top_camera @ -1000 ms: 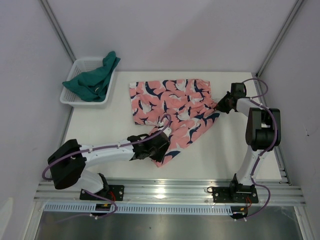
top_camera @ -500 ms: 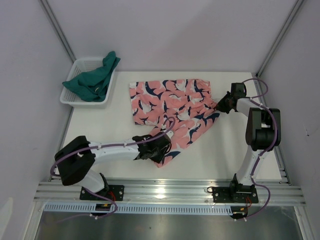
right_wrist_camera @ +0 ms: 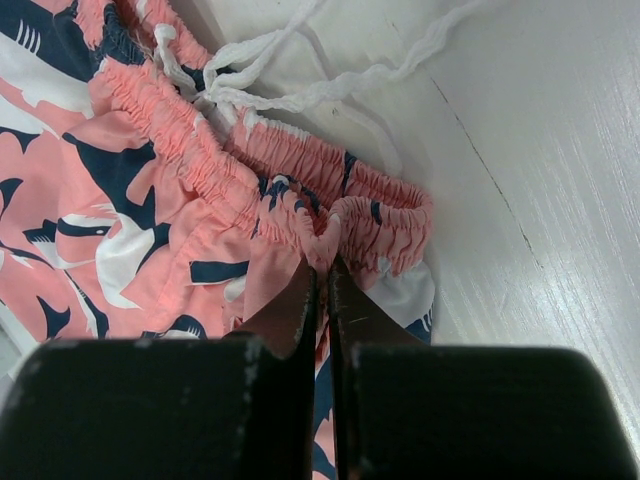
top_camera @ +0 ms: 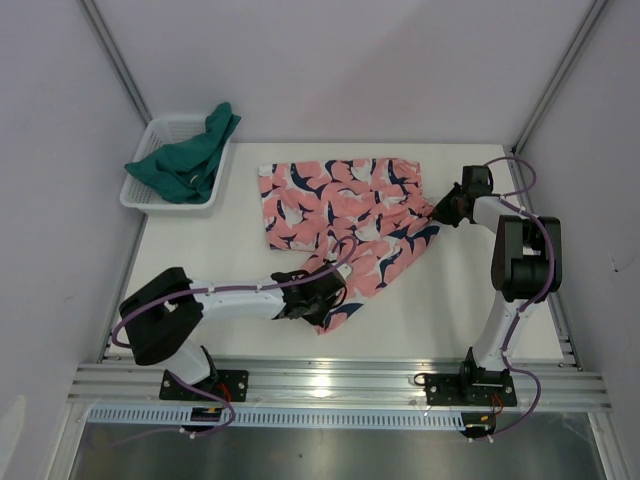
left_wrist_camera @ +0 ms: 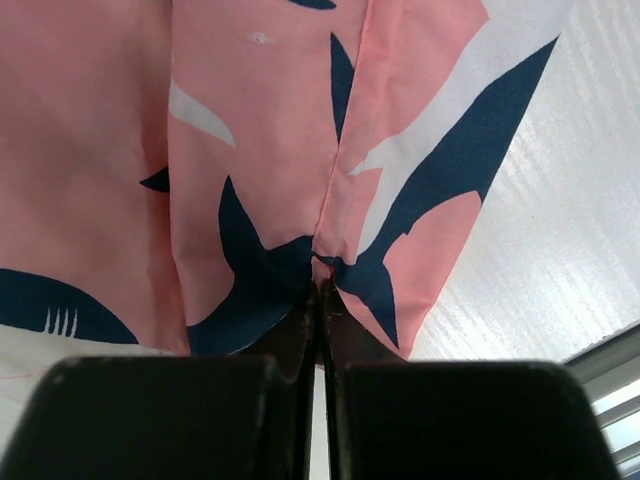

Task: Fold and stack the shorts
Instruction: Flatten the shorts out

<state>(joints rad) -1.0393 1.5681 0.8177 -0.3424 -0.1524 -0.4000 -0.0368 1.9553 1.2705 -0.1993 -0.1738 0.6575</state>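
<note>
The salmon-pink shark-print shorts [top_camera: 340, 205] lie spread on the white table, one leg reaching toward the near edge. My left gripper [top_camera: 328, 297] is shut on the hem of that near leg [left_wrist_camera: 330, 262], the fabric pinched between its black fingers. My right gripper [top_camera: 440, 212] is shut on the elastic waistband [right_wrist_camera: 330, 230] at the shorts' right side, with the white drawstring [right_wrist_camera: 300, 70] loose beyond it. The dark teal shorts [top_camera: 185, 160] sit bunched in the white basket [top_camera: 142, 192] at the back left.
The basket stands at the table's back left corner. Grey walls and metal frame posts close in the table on three sides. An aluminium rail [top_camera: 330, 380] with both arm bases runs along the near edge.
My left gripper has come down onto the near leg and closed on its hem. The right arm has not moved.
</note>
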